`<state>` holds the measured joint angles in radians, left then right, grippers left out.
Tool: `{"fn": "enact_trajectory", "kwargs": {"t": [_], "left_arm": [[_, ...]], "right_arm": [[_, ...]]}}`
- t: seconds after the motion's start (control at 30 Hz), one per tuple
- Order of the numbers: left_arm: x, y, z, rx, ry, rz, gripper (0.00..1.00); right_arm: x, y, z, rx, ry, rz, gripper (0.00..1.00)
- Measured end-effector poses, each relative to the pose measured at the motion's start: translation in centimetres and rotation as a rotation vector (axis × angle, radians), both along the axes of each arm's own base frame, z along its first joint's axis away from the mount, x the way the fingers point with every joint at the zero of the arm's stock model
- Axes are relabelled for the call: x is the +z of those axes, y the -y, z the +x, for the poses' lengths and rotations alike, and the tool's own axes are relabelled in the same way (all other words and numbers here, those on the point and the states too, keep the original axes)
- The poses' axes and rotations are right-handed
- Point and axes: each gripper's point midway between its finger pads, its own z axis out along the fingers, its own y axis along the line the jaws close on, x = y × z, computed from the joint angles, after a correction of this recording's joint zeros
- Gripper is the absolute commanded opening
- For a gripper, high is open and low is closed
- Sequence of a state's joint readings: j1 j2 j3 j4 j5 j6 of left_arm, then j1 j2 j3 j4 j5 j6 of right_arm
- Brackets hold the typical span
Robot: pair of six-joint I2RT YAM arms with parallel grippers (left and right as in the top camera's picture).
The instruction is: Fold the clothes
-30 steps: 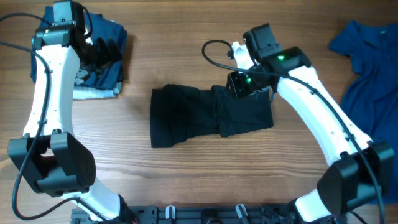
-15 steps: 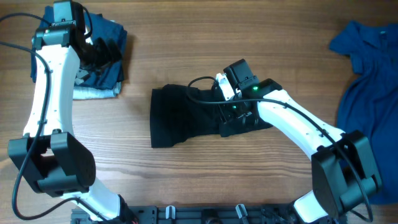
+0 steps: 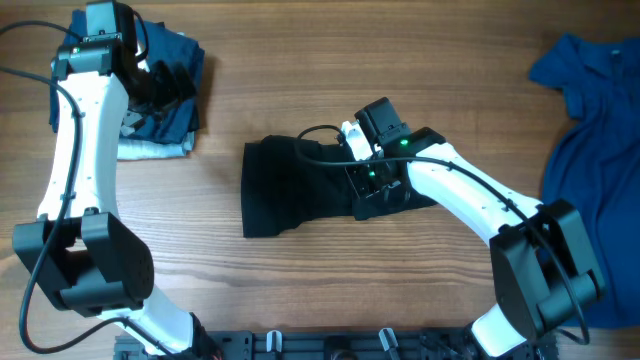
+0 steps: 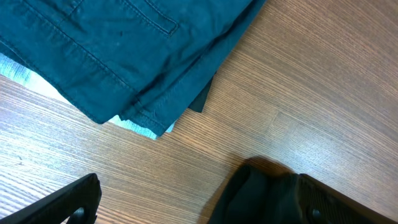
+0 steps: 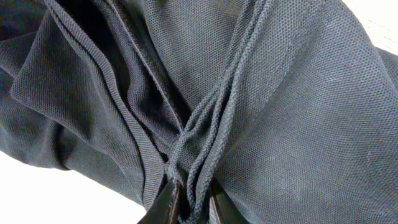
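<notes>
Closely, the right gripper (image 5: 189, 208) pinches bunched fabric of the black garment (image 3: 290, 195), whose mesh folds fill everything beyond its jaws; its fingertips (image 5: 166, 202) are mostly cut off at the frame's bottom. The left gripper (image 4: 155, 202) has its jaws wide apart, the folded blue pile (image 4: 124, 50) ahead of them. A blue shirt (image 3: 590, 110), well right of both, runs off the edge.

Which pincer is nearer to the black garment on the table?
Right. The right pincer pinches folds of the black garment; the left pincer hangs open far off, above the folded blue clothes.
</notes>
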<state>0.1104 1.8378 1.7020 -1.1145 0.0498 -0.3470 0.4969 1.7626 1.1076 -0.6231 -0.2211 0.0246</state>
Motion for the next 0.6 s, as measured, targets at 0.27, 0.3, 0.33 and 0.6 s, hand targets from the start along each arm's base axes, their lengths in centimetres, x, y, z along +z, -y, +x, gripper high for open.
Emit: {"fn": "enact_trajectory", "kwargs": {"t": [0.27,0.3,0.33,0.6], "left_arm": [[0.0,0.0,0.0,0.0,0.0,0.0,1.0],[0.0,0.0,0.0,0.0,0.0,0.0,1.0],[0.0,0.0,0.0,0.0,0.0,0.0,1.0],[0.0,0.0,0.0,0.0,0.0,0.0,1.0]], "right_arm": [[2.6,0.6,-1.2,0.001,0.007,0.008,0.18],[2.8,0.7,-1.4,0.001,0.005,0.007,0.18],[2.7,0.8,-1.7,0.001,-0.008,0.0,0.19],[2.4,1.3,-3.0,0.005,-0.061,-0.024,0.19]]}}
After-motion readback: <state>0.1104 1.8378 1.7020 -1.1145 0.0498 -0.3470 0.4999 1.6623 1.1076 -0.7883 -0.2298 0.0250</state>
